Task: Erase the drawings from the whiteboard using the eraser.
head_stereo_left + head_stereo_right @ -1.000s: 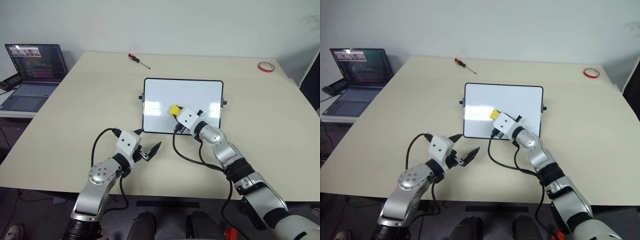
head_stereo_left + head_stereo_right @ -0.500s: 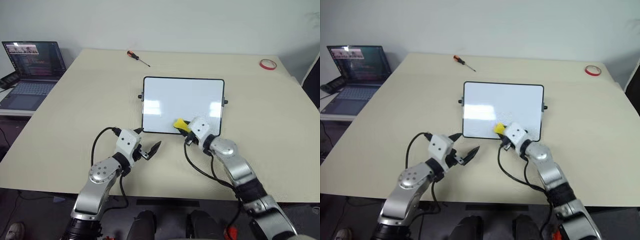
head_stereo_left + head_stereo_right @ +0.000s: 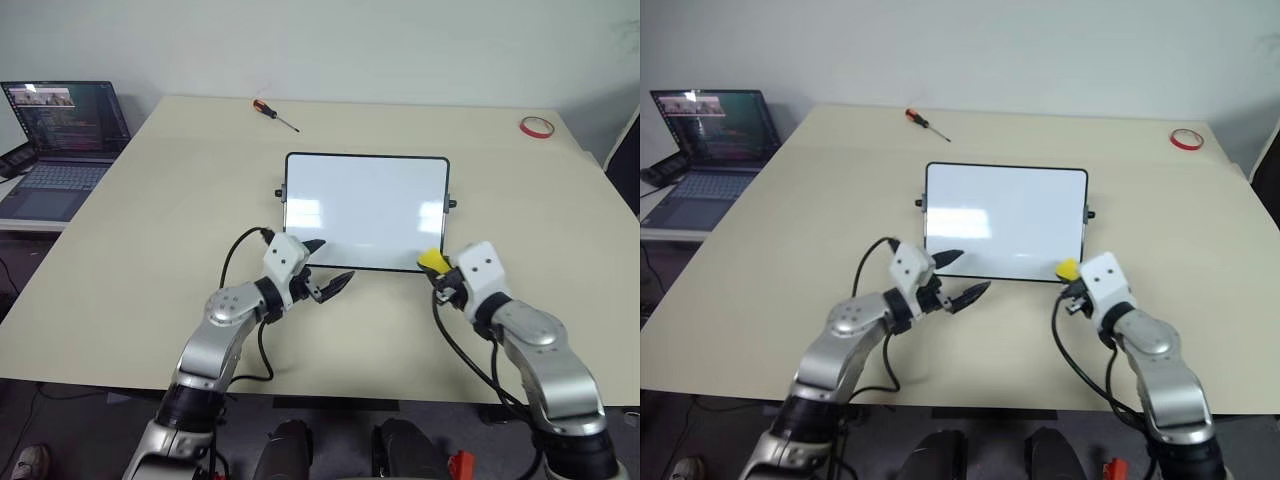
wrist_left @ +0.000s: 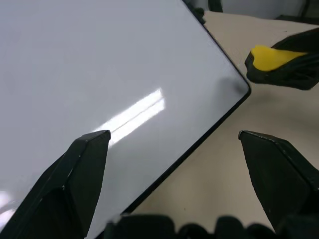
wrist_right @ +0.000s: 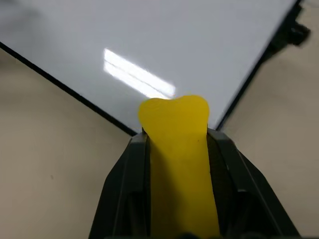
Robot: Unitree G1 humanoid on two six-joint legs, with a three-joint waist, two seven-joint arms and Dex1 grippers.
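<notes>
The right gripper (image 3: 436, 266) clamped the yellow eraser (image 3: 432, 261) just off the whiteboard's (image 3: 365, 208) near right corner; the left gripper (image 3: 329, 268) stood open at its near edge

Head views overhead; wrist views near whiteboard (image 3: 365, 210)

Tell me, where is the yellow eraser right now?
The eraser is pinched in the right gripper, just off the whiteboard's near right corner, over the table.
</notes>
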